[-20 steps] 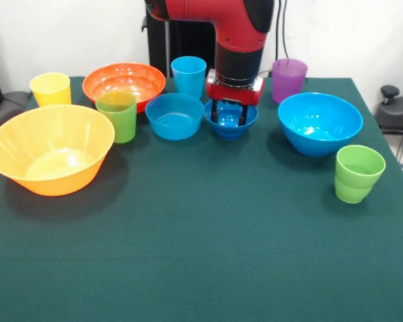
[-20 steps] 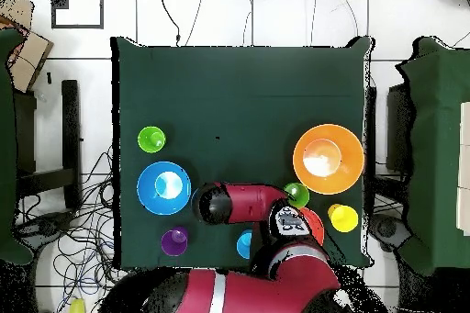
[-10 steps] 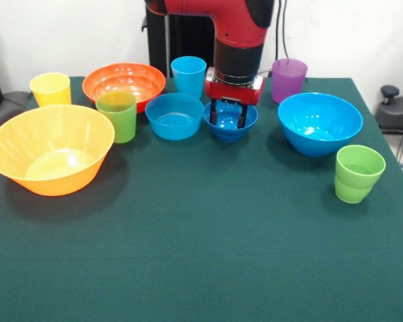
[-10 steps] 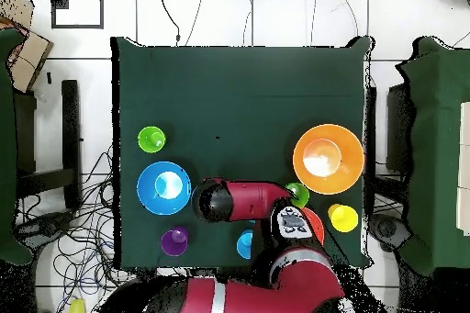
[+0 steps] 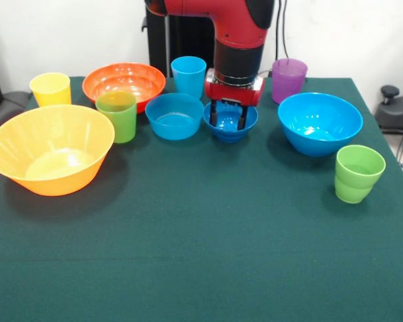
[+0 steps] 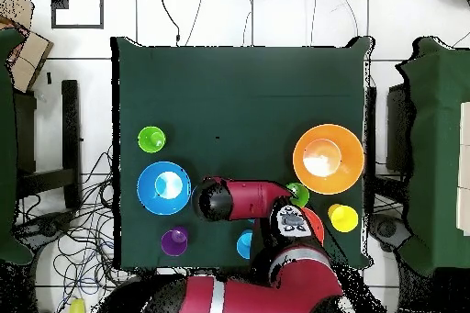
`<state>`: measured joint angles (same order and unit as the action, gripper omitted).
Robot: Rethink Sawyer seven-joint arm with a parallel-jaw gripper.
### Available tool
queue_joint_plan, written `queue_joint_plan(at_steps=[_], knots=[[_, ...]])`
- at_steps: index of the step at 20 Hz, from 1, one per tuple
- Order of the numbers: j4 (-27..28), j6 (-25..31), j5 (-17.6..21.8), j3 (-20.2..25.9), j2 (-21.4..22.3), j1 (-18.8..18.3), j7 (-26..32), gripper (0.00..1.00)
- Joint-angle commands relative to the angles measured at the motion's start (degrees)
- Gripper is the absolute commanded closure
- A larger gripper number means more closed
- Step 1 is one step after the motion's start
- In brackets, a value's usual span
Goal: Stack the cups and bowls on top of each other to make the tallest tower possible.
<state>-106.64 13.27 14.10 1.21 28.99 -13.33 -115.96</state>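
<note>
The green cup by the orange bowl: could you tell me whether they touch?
Cannot tell. In the front view the green cup overlaps the orange bowl behind it, hiding any gap.

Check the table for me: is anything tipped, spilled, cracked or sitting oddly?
Nothing stands out. Every plastic cup and bowl visible in the front view stands upright and separate on the green tablecloth, with no spill or visible damage. The robot's hand reaches down into the small dark blue flared bowl. No stacking has begun.
</note>
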Motion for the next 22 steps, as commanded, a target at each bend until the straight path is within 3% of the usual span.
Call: queue_joint_plan(at_steps=[1,10,22], knots=[[7.24,-8.42,0.55,2.72,-6.4,1.53,-5.77,0.0],[9.22,-10.1,0.61,2.4,-8.73,1.77,-4.81,0.0],[7.66,-0.05,-1.01,5.7,-1.64,-1.0,-1.71,0.0]])
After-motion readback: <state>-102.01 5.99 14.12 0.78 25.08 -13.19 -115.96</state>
